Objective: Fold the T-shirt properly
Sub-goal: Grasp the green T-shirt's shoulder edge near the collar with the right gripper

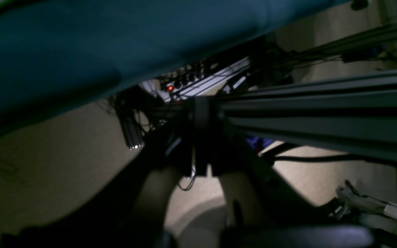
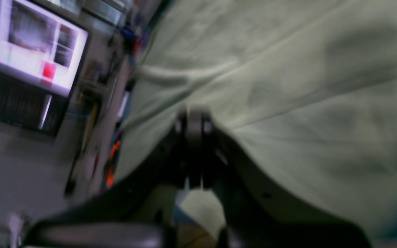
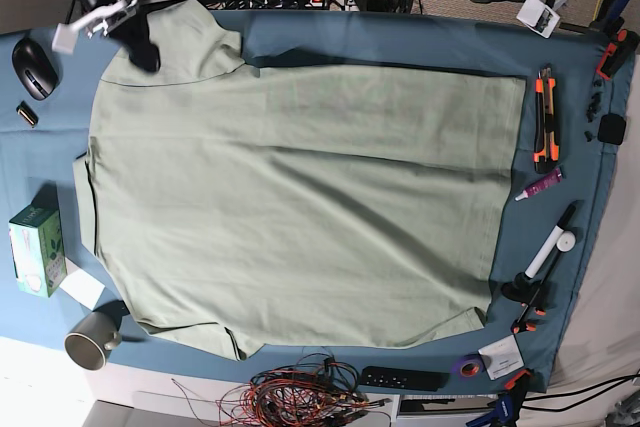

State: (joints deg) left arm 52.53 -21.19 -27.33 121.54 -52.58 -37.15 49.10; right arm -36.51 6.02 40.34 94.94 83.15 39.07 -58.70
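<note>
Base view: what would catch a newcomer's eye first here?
The large pale sage-green knit T-shirt, spread flat, covers most of the blue-teal table cloth. The right gripper sits shut above the shirt in the view's top left corner. Small clutter rings it: a grey mug lower left, an orange utility knife right.

The T-shirt is showing as soft, matt knit cloth, faintly creased. The cloth covering the desk is looking like smooth, matt blue-teal fabric. At the desk's near-left corner a mug is looking glazed and slightly glossy. In the left wrist view, frame rails are gleaming like brushed metal.
</note>
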